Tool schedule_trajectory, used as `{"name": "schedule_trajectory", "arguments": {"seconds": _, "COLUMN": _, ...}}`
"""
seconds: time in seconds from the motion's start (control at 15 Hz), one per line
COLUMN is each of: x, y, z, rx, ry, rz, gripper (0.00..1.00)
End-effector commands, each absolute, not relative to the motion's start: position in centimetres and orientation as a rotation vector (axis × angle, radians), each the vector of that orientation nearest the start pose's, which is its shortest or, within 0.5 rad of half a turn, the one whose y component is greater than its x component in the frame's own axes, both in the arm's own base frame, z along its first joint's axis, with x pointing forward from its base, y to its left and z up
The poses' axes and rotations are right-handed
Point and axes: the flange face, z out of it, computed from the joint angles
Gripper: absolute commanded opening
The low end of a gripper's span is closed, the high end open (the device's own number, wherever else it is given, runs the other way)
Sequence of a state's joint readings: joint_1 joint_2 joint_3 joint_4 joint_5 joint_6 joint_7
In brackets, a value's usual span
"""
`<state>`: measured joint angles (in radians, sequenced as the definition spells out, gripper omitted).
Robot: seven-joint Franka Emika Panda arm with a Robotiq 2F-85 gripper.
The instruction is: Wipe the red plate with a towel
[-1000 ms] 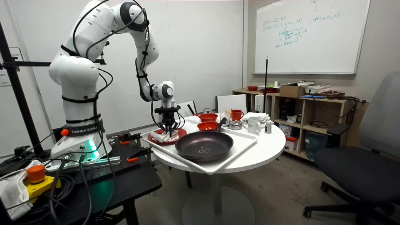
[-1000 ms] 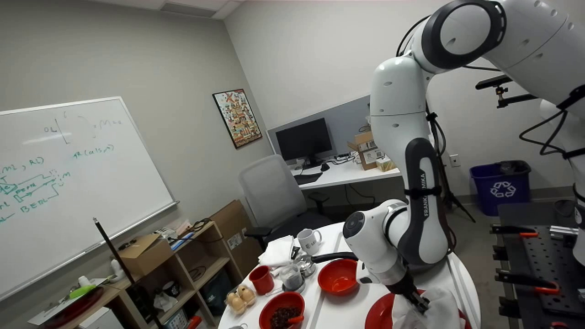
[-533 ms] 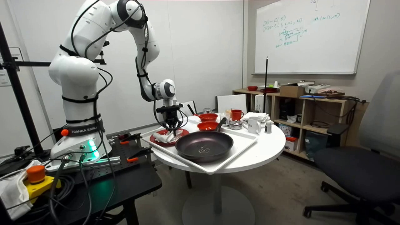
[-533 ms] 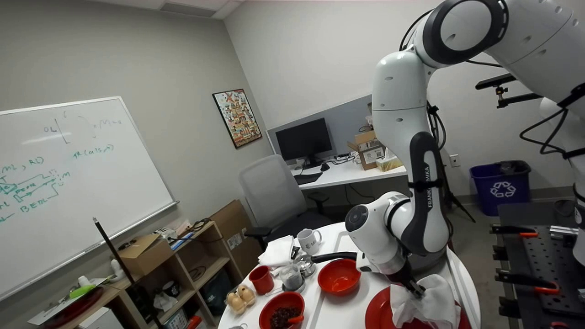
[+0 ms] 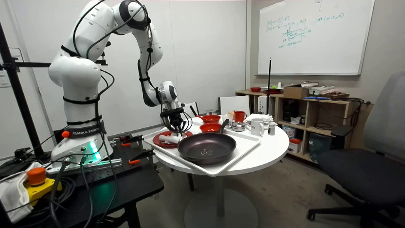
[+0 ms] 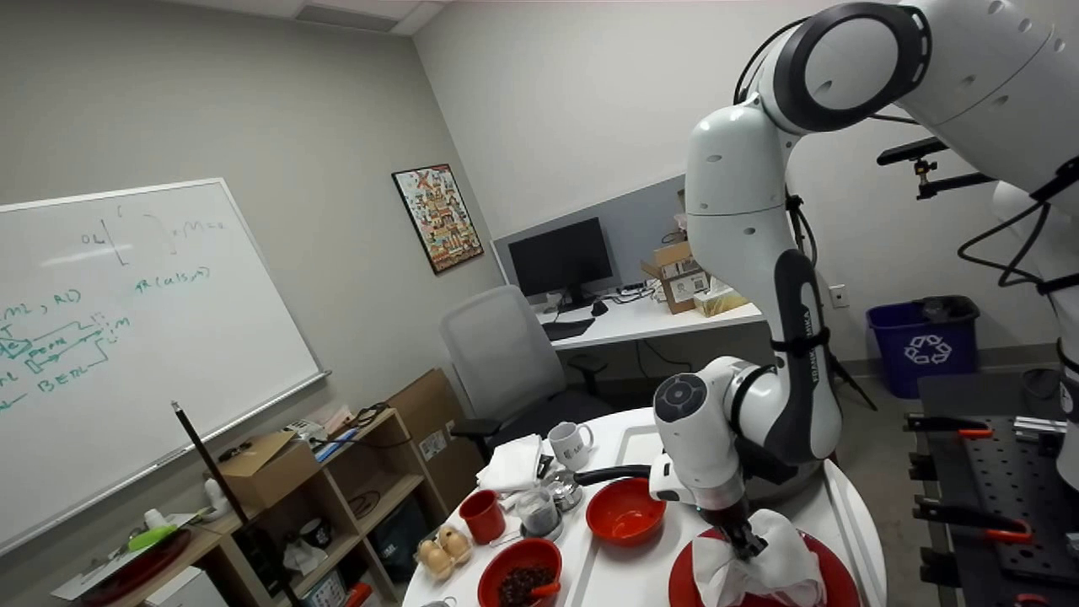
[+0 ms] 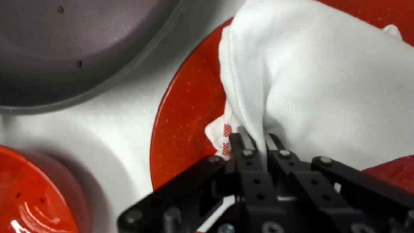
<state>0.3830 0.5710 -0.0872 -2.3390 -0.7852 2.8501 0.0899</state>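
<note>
I have the hand [image 7: 258, 140] over the red plate [image 7: 181, 126], its two fingers [image 7: 250, 171] drawn narrow and pinching a fold of the white towel [image 7: 323, 81] between them. In the wrist view I see the towel bunched across much of the plate, with two small red-patterned patches of its edge showing just beside the fingers; bare red shows along the plate's rim, dotted with tiny pale specks. In both exterior views the towel sits on the plate beneath my hand, which leans a little off upright; whether I am pressing the towel hard against the plate I cannot tell. The plate itself lies flat on a white tray [image 5: 246, 143], and under both is the round white worktop [image 5: 272, 153]. Just beside the plate stands the dark frying pan [image 5: 205, 148], a strip of tray visible between the two. Near the plate, apart from it, I see a red bowl [image 6: 625, 512], and farther from the plate a second red bowl [image 6: 524, 552] with small dark pieces inside. Well apart from the plate, on the same worktop, are a red mug [image 6: 482, 518], a white mug [image 6: 569, 447] and some eggs [image 6: 437, 561].
</note>
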Motion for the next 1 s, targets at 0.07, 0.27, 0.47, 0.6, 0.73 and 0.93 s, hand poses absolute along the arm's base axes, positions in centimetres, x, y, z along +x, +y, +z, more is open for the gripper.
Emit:
{"name": "schedule_trajectory", "arguments": {"seconds": 0.07, "x": 44.0, "y": 19.2, "z": 8.8, "rx": -2.833, "ry": -1.678, "rz": -0.191, "gripper": 0.07}}
{"name": "schedule_trajectory", "arguments": {"seconds": 0.27, "x": 44.2, "y": 20.4, "z": 10.8, "rx": -2.751, "ry": -1.686, "rz": -0.362, "gripper": 0.07}}
{"name": "schedule_trajectory", "arguments": {"seconds": 0.47, "x": 45.0, "y": 21.3, "z": 13.8, "rx": -2.686, "ry": -1.640, "rz": -0.562, "gripper": 0.07}}
{"name": "schedule_trajectory", "arguments": {"seconds": 0.6, "x": 45.9, "y": 21.7, "z": 15.7, "rx": -2.655, "ry": -1.593, "rz": -0.687, "gripper": 0.07}}
{"name": "schedule_trajectory", "arguments": {"seconds": 0.73, "x": 46.9, "y": 22.1, "z": 17.3, "rx": -2.631, "ry": -1.542, "rz": -0.788, "gripper": 0.07}}
{"name": "schedule_trajectory", "arguments": {"seconds": 0.93, "x": 48.1, "y": 22.8, "z": 19.1, "rx": -2.591, "ry": -1.461, "rz": -0.907, "gripper": 0.07}}
